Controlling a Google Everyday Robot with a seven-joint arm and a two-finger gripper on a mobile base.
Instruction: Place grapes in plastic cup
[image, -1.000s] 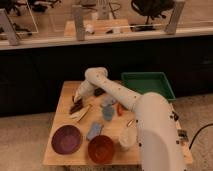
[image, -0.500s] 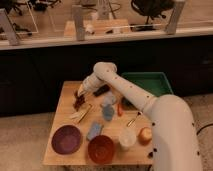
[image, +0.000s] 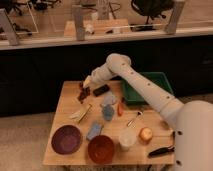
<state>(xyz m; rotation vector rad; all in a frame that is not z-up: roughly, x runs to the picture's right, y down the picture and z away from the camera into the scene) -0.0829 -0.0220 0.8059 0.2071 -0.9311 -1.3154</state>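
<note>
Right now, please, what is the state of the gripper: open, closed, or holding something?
Gripper: at the far left of the table, just over the grapes; closed.

gripper (image: 87, 84) over the table's (image: 64, 109) far left corner, blurred against the grapes (image: 83, 93); robot body (image: 196, 131) cut off at lower right

White arm (image: 150, 92) reaches across from the view's lower right, elbow raised, pincer (image: 86, 86) angled down at centre-left
</note>
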